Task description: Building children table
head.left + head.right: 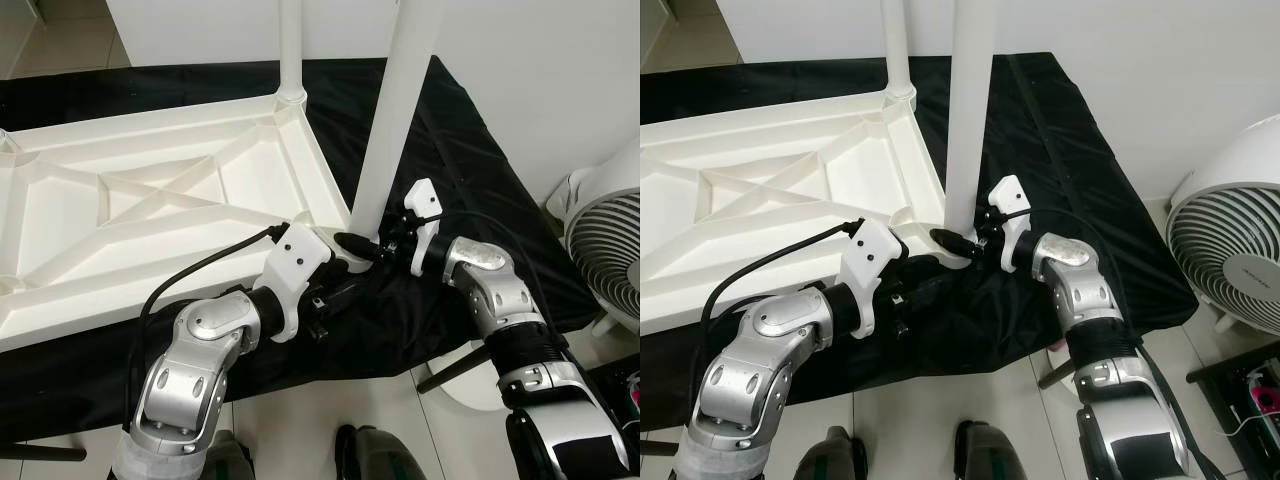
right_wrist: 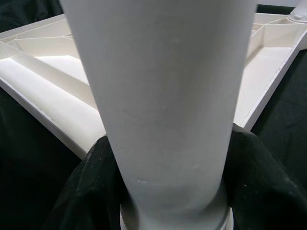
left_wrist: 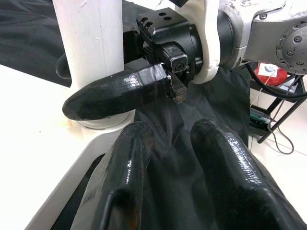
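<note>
Right claw clamps the white table leg at its socket (left claw, fingers apart, holds nothing).

The white ribbed tabletop lies upside down, with upright legs at its one-o'clock and four-o'clock corners.

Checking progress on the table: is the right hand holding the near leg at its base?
Yes, the right hand has a finger on each side of the white leg, just above its socket in the upturned tabletop.
</note>
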